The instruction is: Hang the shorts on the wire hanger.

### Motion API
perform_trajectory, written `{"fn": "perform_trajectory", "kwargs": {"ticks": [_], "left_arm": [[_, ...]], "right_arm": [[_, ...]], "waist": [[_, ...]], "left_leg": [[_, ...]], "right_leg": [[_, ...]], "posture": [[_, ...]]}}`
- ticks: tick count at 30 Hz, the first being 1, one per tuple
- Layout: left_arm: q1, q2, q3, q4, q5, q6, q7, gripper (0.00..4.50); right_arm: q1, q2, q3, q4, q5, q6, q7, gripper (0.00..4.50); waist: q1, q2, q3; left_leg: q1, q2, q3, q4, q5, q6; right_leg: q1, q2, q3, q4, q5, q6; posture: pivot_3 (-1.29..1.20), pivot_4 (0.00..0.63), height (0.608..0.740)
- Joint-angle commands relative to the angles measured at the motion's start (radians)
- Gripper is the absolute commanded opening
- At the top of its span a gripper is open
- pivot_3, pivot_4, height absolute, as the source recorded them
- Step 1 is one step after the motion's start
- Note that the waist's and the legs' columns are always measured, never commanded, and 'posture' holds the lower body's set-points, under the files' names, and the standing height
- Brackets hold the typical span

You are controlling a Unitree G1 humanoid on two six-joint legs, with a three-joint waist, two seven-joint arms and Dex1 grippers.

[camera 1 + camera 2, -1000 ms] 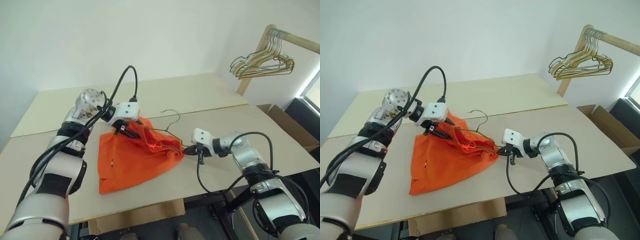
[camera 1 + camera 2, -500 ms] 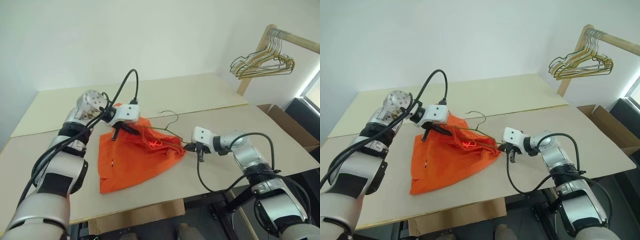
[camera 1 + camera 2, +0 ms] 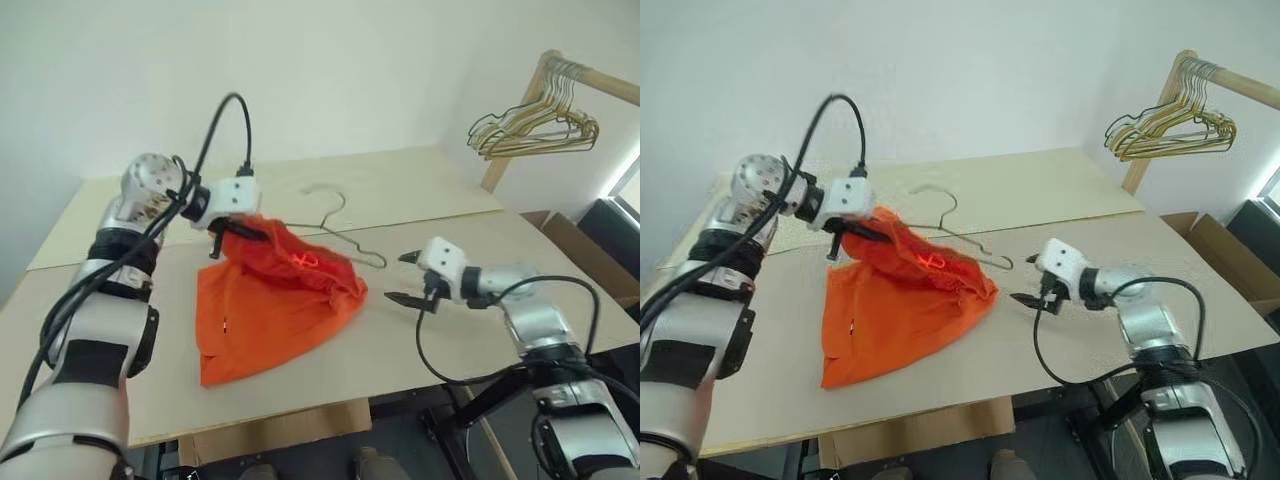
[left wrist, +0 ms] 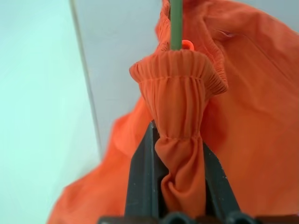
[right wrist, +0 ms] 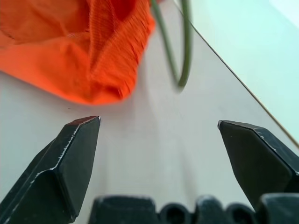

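The right gripper point(image 3: 1033, 282) hovers just above the table point(image 3: 940, 370) with its fingers point(image 5: 77, 154) spread wide and nothing between them. At its 9 o'clock, near but apart, lies the right edge of the shorts point(image 3: 905, 300), with the hanger's point(image 3: 958, 238) rounded end poking out beside that edge. The shorts spread over the table, their far part lifted. At the heap's 11 o'clock the left gripper point(image 3: 845, 232) pinches a bunched fold of the gathered waistband, and the green wire runs out of the cloth just past the fingertips. At 2 o'clock, well apart, a wooden rack point(image 3: 1180, 95) carries a cluster of hangers point(image 3: 1170, 125).
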Motion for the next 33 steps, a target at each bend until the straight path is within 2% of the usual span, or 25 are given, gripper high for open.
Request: {"fn": "perform_trajectory", "kwargs": {"ticks": [1, 5, 13, 19, 31, 32, 33], "left_arm": [[-0.032, 0.016, 0.037, -0.025, -0.034, -0.005, -0.003, 0.0], [-0.052, 0.015, 0.046, -0.031, -0.035, 0.001, -0.014, 0.0], [-0.105, 0.014, 0.047, -0.014, -0.029, -0.001, -0.002, 0.0], [-0.11, 0.014, 0.048, -0.012, -0.032, -0.004, -0.001, 0.0], [-0.098, 0.01, 0.052, -0.012, -0.037, -0.009, 0.011, 0.0], [-0.097, 0.01, 0.052, -0.011, -0.037, -0.01, 0.012, 0.0], [-0.096, 0.009, 0.052, -0.011, -0.037, -0.01, 0.013, 0.0]], "right_arm": [[0.078, -0.005, -0.057, -0.072, 0.039, 0.014, -0.053, 4.47], [0.109, 0.067, -0.041, -0.092, 0.05, 0.047, -0.121, 4.47], [0.059, 0.212, -0.053, -0.194, 0.224, 0.213, -0.14, 4.47], [0.055, 0.232, 0.055, -0.136, 0.096, 0.114, -0.191, 4.47], [-0.07, 0.294, 0.076, 0.077, 0.067, 0.087, -0.24, 4.47], [-0.075, 0.294, 0.085, 0.092, 0.053, 0.072, -0.243, 4.1], [-0.079, 0.294, 0.091, 0.104, 0.042, 0.059, -0.246, 3.91]], "waist": [[0.005, 0.0, 0.0], [0.002, 0.0, 0.0], [0.003, 0.0, 0.0], [0.013, 0.0, 0.0], [0.009, 0.0, 0.0], [0.01, 0.0, 0.0], [0.01, 0.0, 0.0]], "left_leg": [[0.0, 0.0, 0.0, 0.0, 0.0, 0.0], [0.002, 0.0, 0.001, 0.0, 0.0, 0.0], [0.002, 0.0, 0.001, 0.0, 0.0, 0.0], [-0.001, 0.0, 0.001, 0.001, 0.0, 0.001], [0.0, 0.0, 0.0, 0.001, 0.0, 0.001], [0.0, 0.0, 0.0, 0.001, 0.0, 0.001], [0.0, 0.0, 0.0, 0.001, 0.0, 0.001]], "right_leg": [[0.0, 0.0, 0.0, 0.0, 0.0, 0.0], [0.0, 0.001, 0.001, 0.002, 0.0, 0.0], [0.0, 0.002, 0.002, 0.002, 0.0, 0.0], [-0.002, 0.001, 0.001, 0.001, 0.0, 0.0], [-0.002, 0.001, 0.001, 0.002, 0.0, 0.0], [-0.002, 0.001, 0.001, 0.002, 0.0, 0.0], [-0.002, 0.001, 0.001, 0.002, 0.0, 0.0]], "posture": [[-0.02, 0.0, 0.74], [-0.02, 0.0, 0.74], [-0.01, 0.0, 0.74], [-0.01, 0.0, 0.74], [-0.01, 0.0, 0.74], [-0.01, 0.0, 0.74], [-0.01, 0.0, 0.74]]}}
